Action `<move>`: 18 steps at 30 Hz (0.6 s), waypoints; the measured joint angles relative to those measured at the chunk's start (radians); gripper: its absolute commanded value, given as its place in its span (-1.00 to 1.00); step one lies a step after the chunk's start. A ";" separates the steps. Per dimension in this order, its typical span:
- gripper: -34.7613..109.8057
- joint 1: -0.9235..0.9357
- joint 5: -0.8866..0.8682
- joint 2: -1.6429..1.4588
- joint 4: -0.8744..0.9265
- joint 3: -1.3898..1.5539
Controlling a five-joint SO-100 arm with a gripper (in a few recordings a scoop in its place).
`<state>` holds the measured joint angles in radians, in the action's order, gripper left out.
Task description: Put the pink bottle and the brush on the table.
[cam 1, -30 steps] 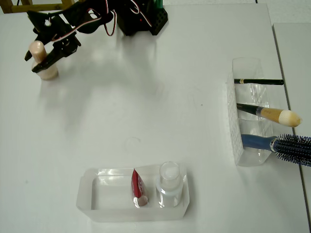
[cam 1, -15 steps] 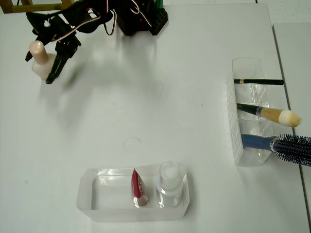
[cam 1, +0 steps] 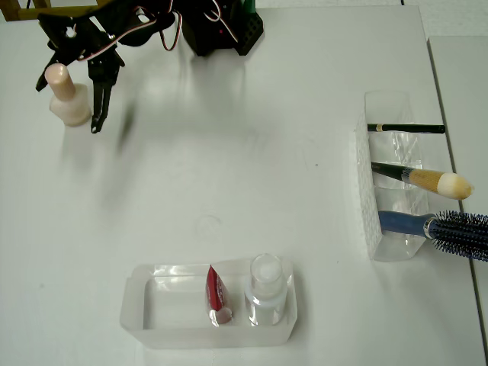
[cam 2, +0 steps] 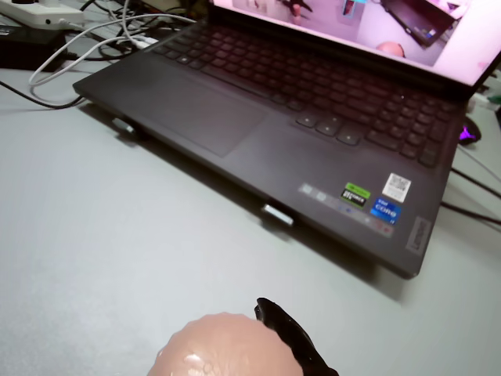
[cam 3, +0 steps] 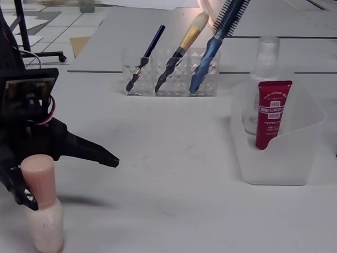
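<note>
1. While the small pale pink bottle is stood upright near the white desk's far left corner, it is straddled, ungripped, by the wide-spread black pincer.
2. The gold-ferruled makeup brush is kept in the clear holder at the right edge.

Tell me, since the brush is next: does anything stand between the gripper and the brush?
Nothing visible does. The gripper is open around the pink bottle at the overhead view's top left; the brush leans in the clear holder at the right, and the table between them is bare.
</note>
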<state>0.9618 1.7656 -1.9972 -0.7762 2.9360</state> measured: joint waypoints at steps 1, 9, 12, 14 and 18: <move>0.43 0.000 0.009 -0.014 0.011 0.000; 0.46 0.000 0.046 -0.106 0.072 0.000; 0.47 0.000 0.061 -0.120 0.095 -0.008; 0.47 0.000 0.061 -0.121 0.110 -0.031; 0.46 0.000 0.061 -0.138 0.156 -0.064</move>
<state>0.9618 1.8270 -2.1353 -0.6197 2.8716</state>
